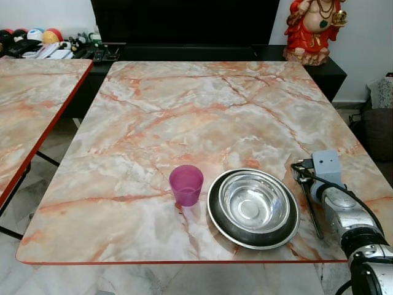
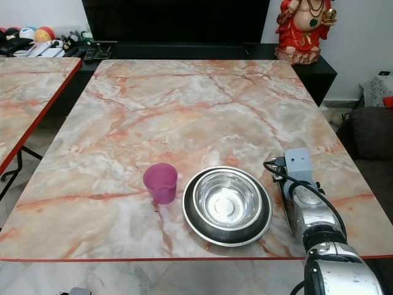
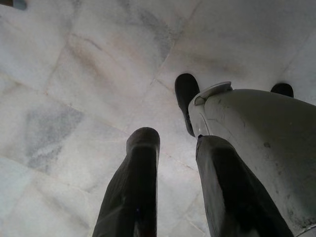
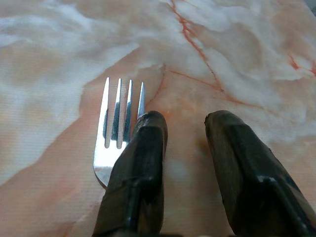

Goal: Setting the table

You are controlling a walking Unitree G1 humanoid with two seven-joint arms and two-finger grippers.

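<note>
Fork placement beside the bowl, near the front edge of the marble table.

Silver metal fork (image 4: pixel 117 133) lies flat on the pink-veined marble tabletop (image 1: pixel 202 110), just right of the shiny steel bowl (image 1: pixel 254 205) that sits in a dark-rimmed plate; a translucent purple plastic cup (image 1: pixel 186 184) stands just left of the bowl. Right gripper (image 4: pixel 185 128) rests low over the table with fingers parted, the fork outside the gap beside one finger, nothing grasped. Left gripper (image 3: pixel 175 148) hangs over pale floor tiles, fingers apart and empty. Judged progress: cup, bowl and fork are set; further cutlery may remain.
</note>
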